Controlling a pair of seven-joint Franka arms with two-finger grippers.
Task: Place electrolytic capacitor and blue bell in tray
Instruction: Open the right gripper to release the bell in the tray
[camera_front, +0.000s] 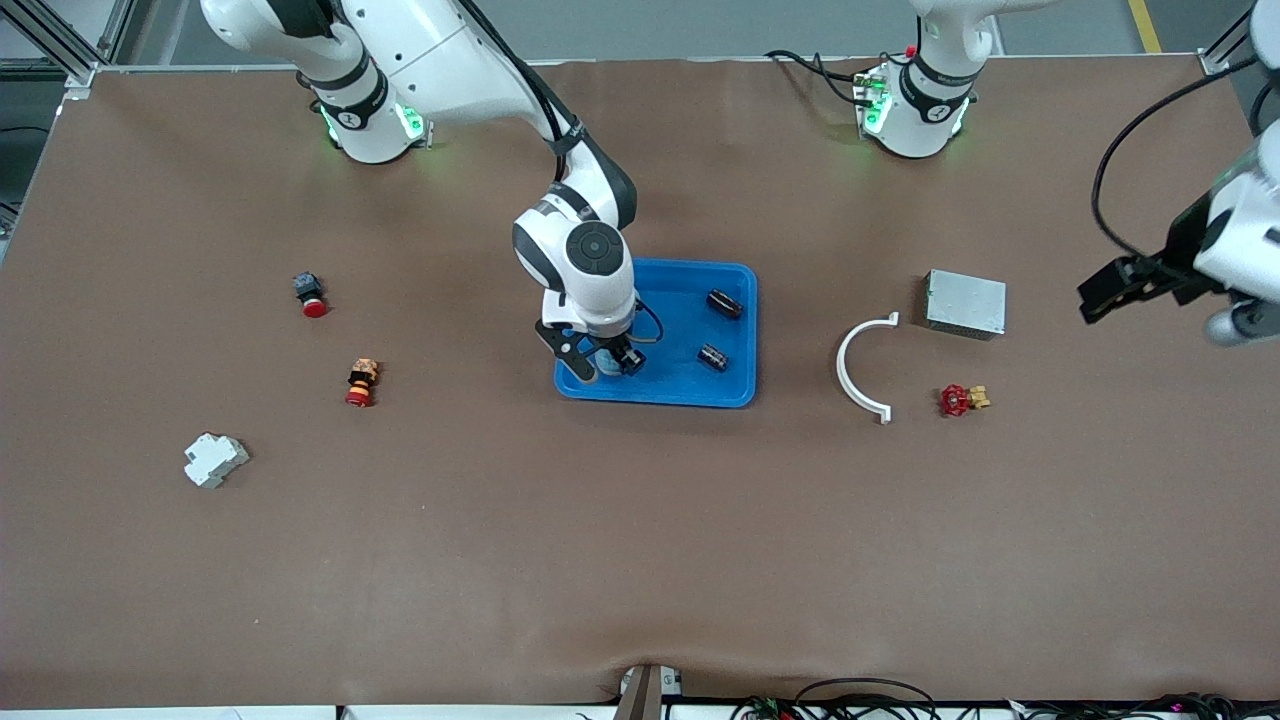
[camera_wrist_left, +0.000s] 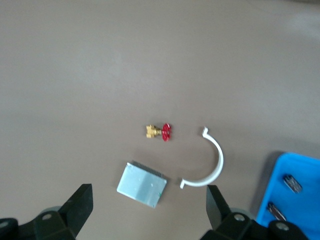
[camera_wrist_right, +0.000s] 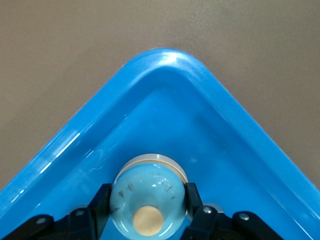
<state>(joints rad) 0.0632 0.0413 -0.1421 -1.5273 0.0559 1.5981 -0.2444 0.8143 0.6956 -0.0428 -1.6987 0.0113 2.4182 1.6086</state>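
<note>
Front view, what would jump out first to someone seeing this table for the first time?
The bright blue tray in the middle of the table stands out most, with two dark capacitors lying in it. The right gripper is down in the tray's corner nearest the right arm's end, shut on a pale blue bell. Toward the left arm's end, the open left gripper hangs above a white curved clip, a grey metal box and a small red-handled valve.

Likely robotics lab, aluminium framing, cabling
</note>
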